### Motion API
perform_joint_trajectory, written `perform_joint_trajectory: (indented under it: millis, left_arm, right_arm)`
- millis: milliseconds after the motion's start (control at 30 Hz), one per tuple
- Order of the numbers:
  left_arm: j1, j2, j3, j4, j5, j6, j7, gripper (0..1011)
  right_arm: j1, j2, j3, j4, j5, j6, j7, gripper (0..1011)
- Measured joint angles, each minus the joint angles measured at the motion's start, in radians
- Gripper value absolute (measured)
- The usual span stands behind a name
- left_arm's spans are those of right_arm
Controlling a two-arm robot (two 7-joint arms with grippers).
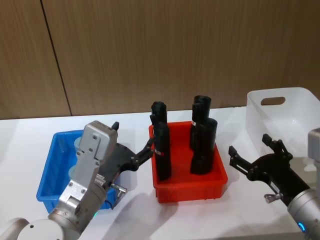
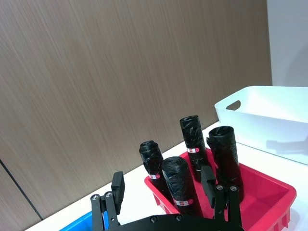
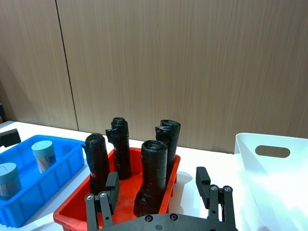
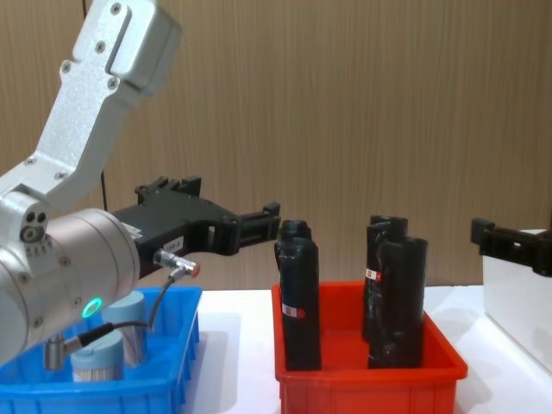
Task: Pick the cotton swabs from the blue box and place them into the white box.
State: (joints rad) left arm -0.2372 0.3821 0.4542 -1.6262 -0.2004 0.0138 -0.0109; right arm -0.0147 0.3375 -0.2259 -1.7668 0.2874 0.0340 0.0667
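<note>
- While its jaws gaped, the left gripper (image 1: 133, 137) hung mid-left over the blue box (image 1: 50, 172) holding the cotton swabs (image 3: 41, 155).
- Lower right, the right gripper (image 1: 249, 145) stood open by the white box (image 1: 300, 107).
- Labels (image 4: 291, 309) on the black rolls (image 4: 397, 293) were illegible.

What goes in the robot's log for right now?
left gripper: open, empty, raised by bright blue plastic box | clear lidded cotton swab tubs: two, inside it | right gripper: open, empty, near white plastic box
</note>
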Motion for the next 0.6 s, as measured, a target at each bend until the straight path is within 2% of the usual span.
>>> perform_joint_trajectory:
  millis: [600]
  left_arm:
    - [0.0, 0.0, 0.0, 0.0, 0.0, 0.0, 0.0, 1004]
  right_arm:
    - [0.0, 0.0, 0.0, 0.0, 0.0, 0.0, 0.0, 1002]
